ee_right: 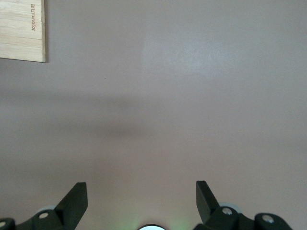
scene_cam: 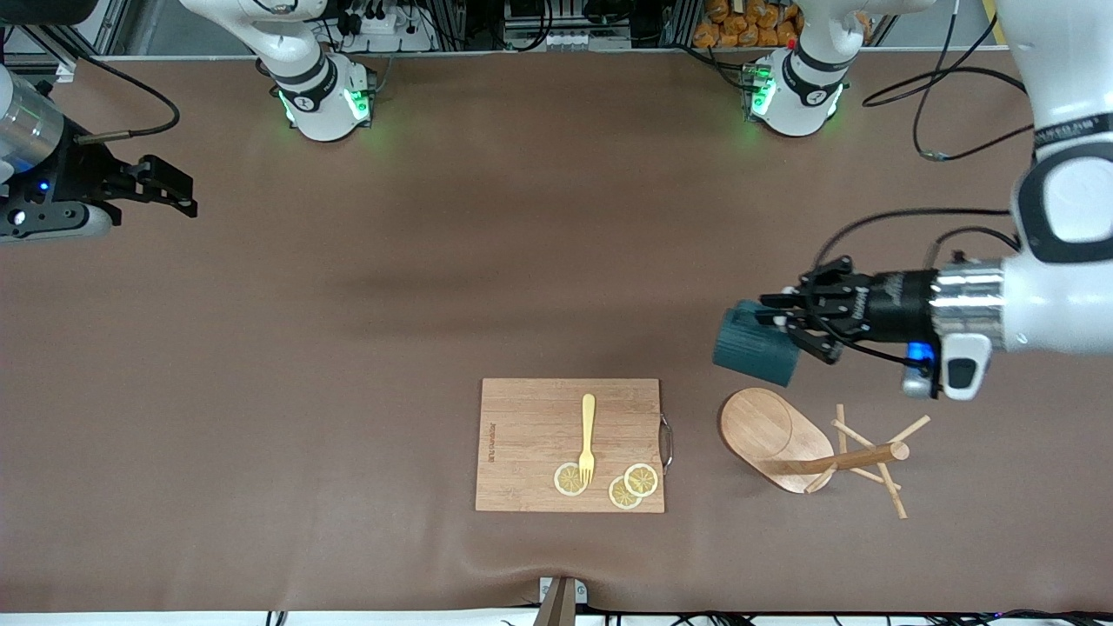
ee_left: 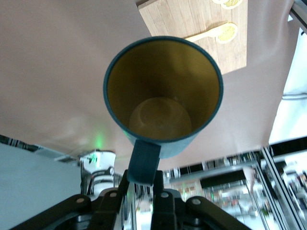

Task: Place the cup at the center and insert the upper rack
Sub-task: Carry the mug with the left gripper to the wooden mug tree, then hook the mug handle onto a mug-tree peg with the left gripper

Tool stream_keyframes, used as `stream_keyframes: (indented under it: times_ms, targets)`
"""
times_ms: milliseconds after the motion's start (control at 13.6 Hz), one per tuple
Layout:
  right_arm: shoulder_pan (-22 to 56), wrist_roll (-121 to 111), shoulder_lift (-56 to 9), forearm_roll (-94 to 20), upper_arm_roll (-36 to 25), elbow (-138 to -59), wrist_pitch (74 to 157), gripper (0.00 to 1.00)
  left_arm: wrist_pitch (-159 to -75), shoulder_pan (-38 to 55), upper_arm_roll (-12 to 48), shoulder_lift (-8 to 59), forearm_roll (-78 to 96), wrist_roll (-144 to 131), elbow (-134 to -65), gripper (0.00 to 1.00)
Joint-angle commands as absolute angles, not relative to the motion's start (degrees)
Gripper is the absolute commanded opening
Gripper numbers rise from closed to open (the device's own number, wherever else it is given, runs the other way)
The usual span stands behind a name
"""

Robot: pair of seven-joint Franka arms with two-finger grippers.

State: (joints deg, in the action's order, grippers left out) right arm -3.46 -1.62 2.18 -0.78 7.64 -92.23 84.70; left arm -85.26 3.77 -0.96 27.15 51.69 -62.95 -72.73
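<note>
Front view — left gripper (scene_cam: 787,323) grips cup (scene_cam: 753,345) aloft.

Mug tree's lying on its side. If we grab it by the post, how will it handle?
The upper rack looks like stiff wood, so it probably won't flex. Its oval base is the bulkiest part, so gripped by the round post it may swing base-down or twist in the gripper. The thin pegs look snappable and could catch on the table.
</note>
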Motion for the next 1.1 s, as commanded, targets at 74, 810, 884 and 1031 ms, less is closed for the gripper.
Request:
stream_keyframes:
  times_ms: [74,810,884,1031]
  targets:
    - [-3.4,-0.7,4.0,-1.4,7.4,-93.8,85.3,1.0,-82.1,-0.3,-0.2,30.1,56.9,-57.1,-72.2,0.0]
    - [-2.5,1.5,3.8,-1.5,7.5,-93.6,85.5,1.0,-80.2,-5.5,0.0,37.6,68.2,-52.0,-71.9,0.0]
    - [-2.5,1.5,3.8,-1.5,7.4,-93.6,85.6,1.0,-80.2,-5.5,-0.1,38.1,68.7,-51.8,-71.9,0.0]
    - [-2.6,1.5,3.6,-1.6,7.4,-93.6,86.0,1.0,-80.3,-6.1,-0.3,38.8,69.3,-51.6,-71.7,0.0]
